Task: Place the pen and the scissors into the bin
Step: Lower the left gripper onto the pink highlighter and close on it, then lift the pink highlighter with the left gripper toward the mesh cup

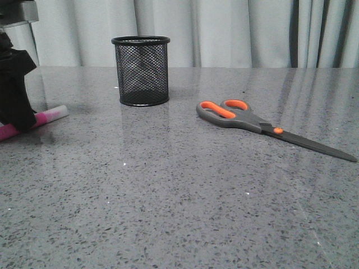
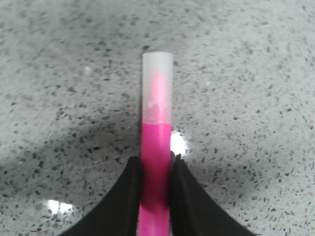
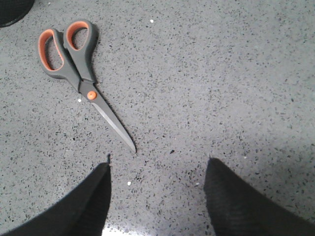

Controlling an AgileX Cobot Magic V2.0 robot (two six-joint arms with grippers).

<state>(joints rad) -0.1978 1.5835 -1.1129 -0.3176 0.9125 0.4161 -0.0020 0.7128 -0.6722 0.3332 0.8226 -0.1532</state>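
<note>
The pink pen (image 1: 47,117) with a whitish cap lies on the grey table at the far left. My left gripper (image 1: 17,120) is down on it; in the left wrist view the two black fingers press both sides of the pen (image 2: 156,147), so my left gripper (image 2: 156,164) is shut on it. The scissors (image 1: 255,124) lie flat at the right, handles toward the bin. The black mesh bin (image 1: 141,70) stands upright at the back, left of centre. My right gripper (image 3: 157,167) is open and empty above the table.
The speckled grey table (image 1: 168,202) runs to a pale curtain (image 1: 224,33) at the back. A dark edge of the bin (image 3: 12,12) shows in a corner of the right wrist view.
</note>
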